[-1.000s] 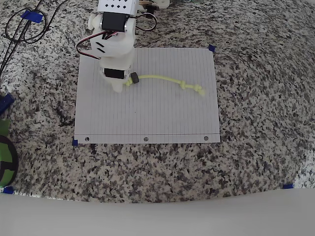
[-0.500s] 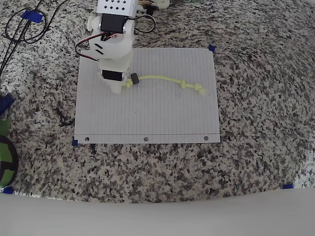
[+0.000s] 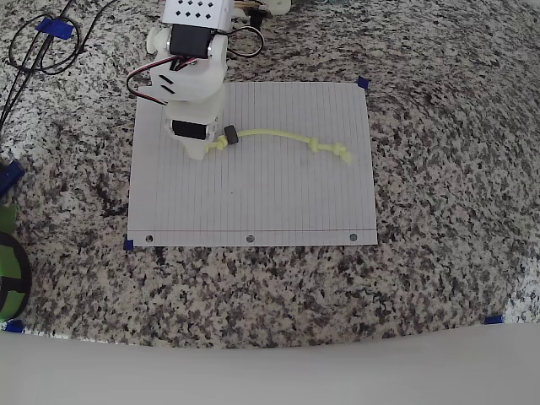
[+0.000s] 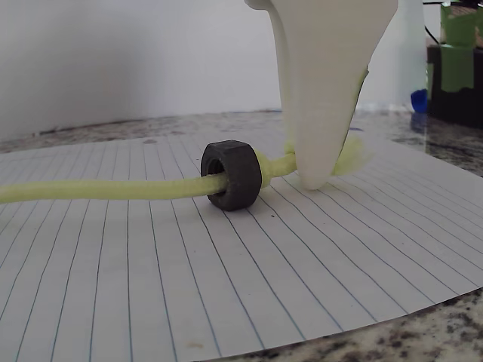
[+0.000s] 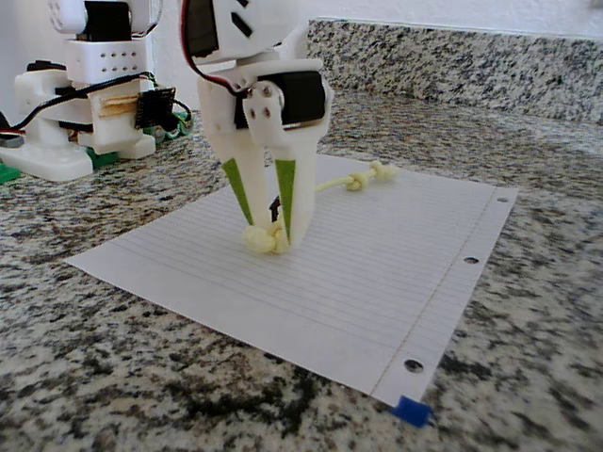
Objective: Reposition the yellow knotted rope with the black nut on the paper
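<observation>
On the paper (image 3: pixel 253 186), near its top-left corner in the overhead view, the gripper (image 5: pixel 268 234) stands tips-down with its fingers (image 5: pixel 298 202) open around the knotted end of the rope (image 3: pixel 278 135). The nut (image 4: pixel 232 175) sits threaded on the rope just beside the fingertip. The rope's other knotted end lies near the paper's right edge. The paper rests on a granite worktop (image 3: pixel 439 211).

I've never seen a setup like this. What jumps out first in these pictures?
A white gripper stands tips-down on a lined paper lying on a speckled granite counter, its fingers straddling one knotted end of a yellow rope. In the wrist view, a black nut is threaded on that rope right beside a fingertip. The rope's far end lies near the paper's right edge in the overhead view.
</observation>
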Robot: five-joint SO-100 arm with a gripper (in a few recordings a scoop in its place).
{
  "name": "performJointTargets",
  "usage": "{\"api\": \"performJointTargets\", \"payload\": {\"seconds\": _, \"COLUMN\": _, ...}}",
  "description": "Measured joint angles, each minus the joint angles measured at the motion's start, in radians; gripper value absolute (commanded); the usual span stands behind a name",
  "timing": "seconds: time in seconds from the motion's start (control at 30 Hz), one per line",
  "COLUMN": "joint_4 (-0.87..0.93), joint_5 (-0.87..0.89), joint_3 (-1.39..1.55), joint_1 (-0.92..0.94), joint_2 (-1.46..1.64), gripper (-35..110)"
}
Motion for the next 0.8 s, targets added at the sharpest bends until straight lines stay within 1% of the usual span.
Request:
{"api": "performJointTargets", "payload": {"seconds": 0.03, "joint_4": 0.000, "joint_5": 0.000, "joint_3": 0.000, "joint_1": -0.003, "joint_2": 0.000, "gripper": 23}}
{"api": "performJointTargets", "payload": {"seconds": 0.07, "joint_4": 0.000, "joint_5": 0.000, "joint_3": 0.000, "joint_1": -0.005, "joint_2": 0.000, "gripper": 11}}
{"api": "performJointTargets", "payload": {"seconds": 0.17, "joint_4": 0.000, "joint_5": 0.000, "joint_3": -0.005, "joint_1": -0.005, "joint_2": -0.003, "gripper": 0}}
{"api": "performJointTargets", "payload": {"seconds": 0.43, "joint_4": -0.009, "joint_5": 0.000, "joint_3": -0.006, "joint_1": -0.006, "joint_2": -0.003, "gripper": 0}}
{"api": "performJointTargets", "payload": {"seconds": 0.53, "joint_4": -0.015, "joint_5": 0.000, "joint_3": -0.006, "joint_1": 0.025, "joint_2": 0.044, "gripper": 0}}
{"api": "performJointTargets", "payload": {"seconds": 0.67, "joint_4": -0.058, "joint_5": 0.028, "joint_3": 0.038, "joint_1": 0.084, "joint_2": 0.212, "gripper": 0}}
{"api": "performJointTargets", "payload": {"seconds": 0.8, "joint_4": -0.169, "joint_5": 0.176, "joint_3": 0.193, "joint_1": 0.127, "joint_2": 0.474, "gripper": 0}}
